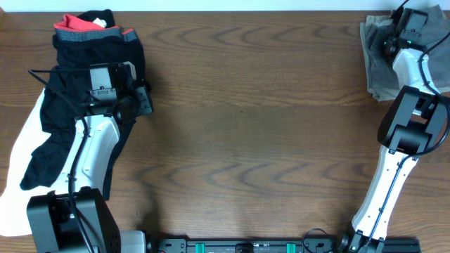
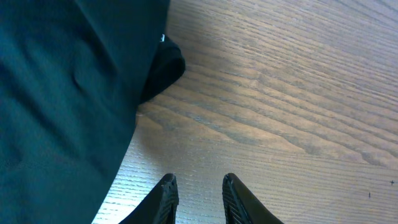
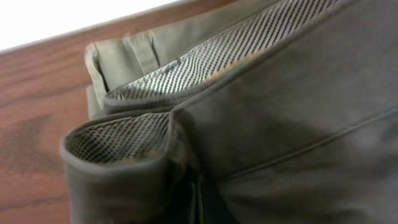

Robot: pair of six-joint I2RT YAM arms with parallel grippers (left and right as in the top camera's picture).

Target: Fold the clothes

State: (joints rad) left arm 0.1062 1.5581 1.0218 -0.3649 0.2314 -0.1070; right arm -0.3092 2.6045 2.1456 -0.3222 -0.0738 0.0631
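Note:
Grey shorts [image 1: 378, 70] lie at the table's far right corner. Their mesh-lined waistband [image 3: 205, 62] fills the right wrist view. My right gripper [image 1: 388, 44] [image 3: 198, 202] is shut on a fold of the grey shorts, the cloth puckering round its fingertips. A black garment [image 1: 53, 133] [image 2: 62, 93] lies at the left. Beyond it sits a black piece with a red-and-grey band [image 1: 84, 28]. My left gripper [image 1: 138, 98] [image 2: 198, 190] hovers over bare wood just right of the black garment's edge. It is open a little, with nothing between its fingers.
A white sheet [image 1: 21, 140] shows beneath the black garment at the left edge. Both arm bases stand at the near edge.

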